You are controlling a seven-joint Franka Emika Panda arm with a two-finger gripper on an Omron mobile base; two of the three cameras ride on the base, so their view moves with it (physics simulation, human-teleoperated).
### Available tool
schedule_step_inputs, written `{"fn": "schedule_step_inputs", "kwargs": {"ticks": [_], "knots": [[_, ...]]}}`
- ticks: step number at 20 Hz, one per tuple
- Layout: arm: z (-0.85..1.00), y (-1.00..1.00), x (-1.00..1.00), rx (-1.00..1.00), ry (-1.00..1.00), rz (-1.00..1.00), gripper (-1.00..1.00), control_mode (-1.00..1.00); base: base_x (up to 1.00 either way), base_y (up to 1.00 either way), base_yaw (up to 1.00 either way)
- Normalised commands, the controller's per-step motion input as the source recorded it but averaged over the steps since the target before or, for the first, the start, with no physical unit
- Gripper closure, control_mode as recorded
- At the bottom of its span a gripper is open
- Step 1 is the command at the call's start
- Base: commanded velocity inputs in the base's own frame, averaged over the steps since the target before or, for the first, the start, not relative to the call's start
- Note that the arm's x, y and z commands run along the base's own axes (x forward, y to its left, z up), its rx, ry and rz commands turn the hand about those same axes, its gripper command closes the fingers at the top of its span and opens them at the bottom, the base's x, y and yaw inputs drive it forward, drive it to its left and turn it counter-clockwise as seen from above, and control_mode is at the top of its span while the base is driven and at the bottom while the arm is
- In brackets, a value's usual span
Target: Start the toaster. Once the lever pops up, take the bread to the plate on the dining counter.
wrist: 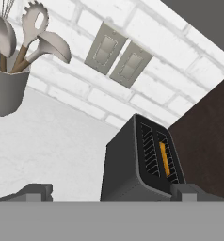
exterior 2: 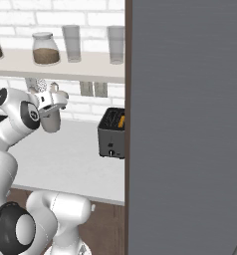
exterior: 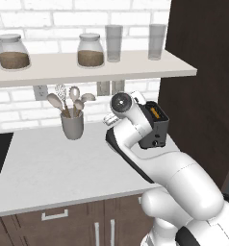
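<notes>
Spread wide with nothing between them, the jaws of the dark two-finger gripper hang just above and short of the boxy dark grey-black toaster, not touching it. The hand view looks down into the toaster's top slots, where the small golden-yellow bread slice sits upright in the slot nearer the dark wood panel. From the right base view the toaster's narrow face shows a tiny knob low down. Left of the toaster stands a grey utensil cup on the white worktop.
</notes>
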Motion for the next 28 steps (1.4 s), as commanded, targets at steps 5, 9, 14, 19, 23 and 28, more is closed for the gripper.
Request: {"fn": "schedule_step_inputs", "kwargs": {"ticks": [5,9,14,19,23,28], "knots": [[0.0,0.0,0.0,0.0,0.0,0.0,-1.0,-1.0,0.0,0.0,0.0],[0.0,0.0,0.0,0.0,0.0,0.0,-1.0,-1.0,0.0,0.0,0.0],[0.0,0.0,0.0,0.0,0.0,0.0,-1.0,-1.0,0.0,0.0,0.0],[0.0,0.0,0.0,0.0,0.0,0.0,-1.0,-1.0,0.0,0.0,0.0],[0.0,0.0,0.0,0.0,0.0,0.0,-1.0,-1.0,0.0,0.0,0.0],[0.0,0.0,0.0,0.0,0.0,0.0,-1.0,-1.0,0.0,0.0,0.0]]}}
